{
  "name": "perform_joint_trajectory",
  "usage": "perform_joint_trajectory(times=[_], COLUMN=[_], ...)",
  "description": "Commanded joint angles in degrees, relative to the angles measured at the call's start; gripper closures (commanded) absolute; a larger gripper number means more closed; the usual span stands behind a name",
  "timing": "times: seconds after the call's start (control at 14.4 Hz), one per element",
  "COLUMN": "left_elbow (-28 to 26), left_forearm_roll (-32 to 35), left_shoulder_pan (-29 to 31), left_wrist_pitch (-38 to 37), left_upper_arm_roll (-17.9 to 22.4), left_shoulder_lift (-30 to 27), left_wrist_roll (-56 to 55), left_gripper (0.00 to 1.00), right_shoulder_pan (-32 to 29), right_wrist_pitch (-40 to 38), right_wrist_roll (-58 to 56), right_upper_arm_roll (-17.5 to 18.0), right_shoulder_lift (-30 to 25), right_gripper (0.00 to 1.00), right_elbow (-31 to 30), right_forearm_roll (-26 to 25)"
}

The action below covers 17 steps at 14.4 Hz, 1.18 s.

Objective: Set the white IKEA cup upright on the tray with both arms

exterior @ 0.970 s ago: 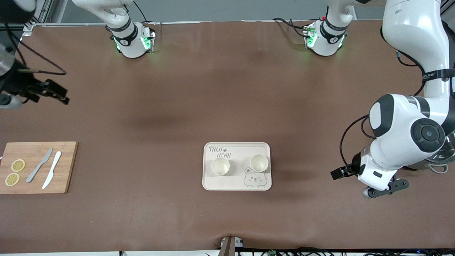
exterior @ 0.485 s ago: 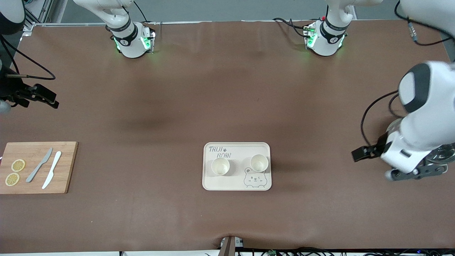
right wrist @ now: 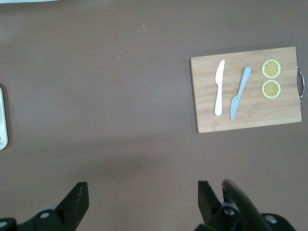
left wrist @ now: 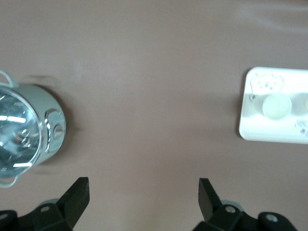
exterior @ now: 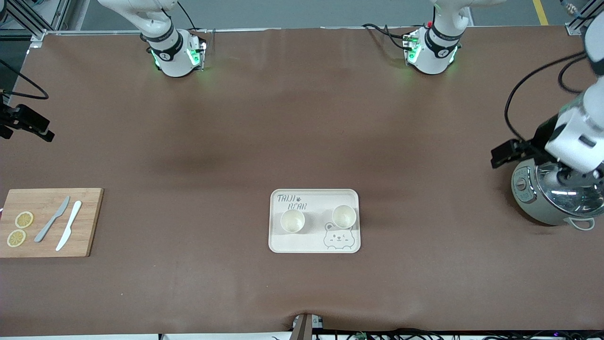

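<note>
The cream tray (exterior: 278,243) lies in the middle of the table. Two white cups (exterior: 292,220) (exterior: 344,216) stand upright on it, mouths up, side by side. The left wrist view shows the tray (left wrist: 250,130) and one cup (left wrist: 275,106) far off. My left gripper (left wrist: 143,185) is open and holds nothing. Its wrist (exterior: 573,137) hangs over the pot at the left arm's end of the table. My right gripper (right wrist: 142,186) is also open and holds nothing, above bare table near the cutting board. Only a black part of that wrist (exterior: 28,123) shows in the front view.
A metal pot with a glass lid (exterior: 542,208) stands at the left arm's end. A wooden cutting board (exterior: 52,222) with two knives and two lemon slices lies at the right arm's end. Both bases (exterior: 174,54) (exterior: 432,52) stand farthest from the front camera.
Both arms have drawn away from the tray toward their own ends of the table. The left hand has risen over the pot. The cups and the tray have not moved.
</note>
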Motion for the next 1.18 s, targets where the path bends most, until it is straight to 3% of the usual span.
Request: perform_joint_trajectory(times=[0.0, 0.21, 0.55, 0.76, 0.97, 1.11], left_elbow=[-3.2, -5.2, -5.4, -5.4, -5.3, -5.3], left_forearm_roll=[-0.9, -2.8, -5.6, -5.4, -6.2, -6.4], left_shoulder_pan=[0.8, 1.0, 7.3, 5.5, 1.5, 0.2], left_wrist_pitch=[-4.0, -4.2, -2.5, -2.1, -1.5, -1.4], left_upper_arm_roll=[-1.9, -2.1, -5.2, -3.5, 1.9, 2.5], left_shoulder_lift=[-5.3, -6.8, -6.0, -5.2, -5.2, -5.2], left_wrist_roll=[1.0, 1.0, 0.9, 1.0, 1.0, 1.0], left_gripper=[0.0, 0.0, 0.0, 0.0, 0.0, 0.0], right_shoulder_pan=[-0.8, -0.8, -0.5, -1.1, -1.1, -1.1], right_wrist_pitch=[-1.1, -3.3, -4.2, -4.8, -4.7, -4.7], right_wrist_roll=[-0.6, -0.6, -0.5, -0.5, -0.2, -0.1], right_upper_arm_roll=[0.7, 0.7, 0.7, 0.7, 0.7, 0.7], right_shoulder_lift=[0.2, 0.1, 0.1, 0.2, 0.2, 0.2], right_gripper=[0.0, 0.0, 0.0, 0.0, 0.0, 0.0], right_elbow=[3.3, 4.2, 5.1, 5.1, 5.1, 5.1], right_forearm_roll=[0.3, 0.3, 0.9, 0.9, 0.2, 0.2])
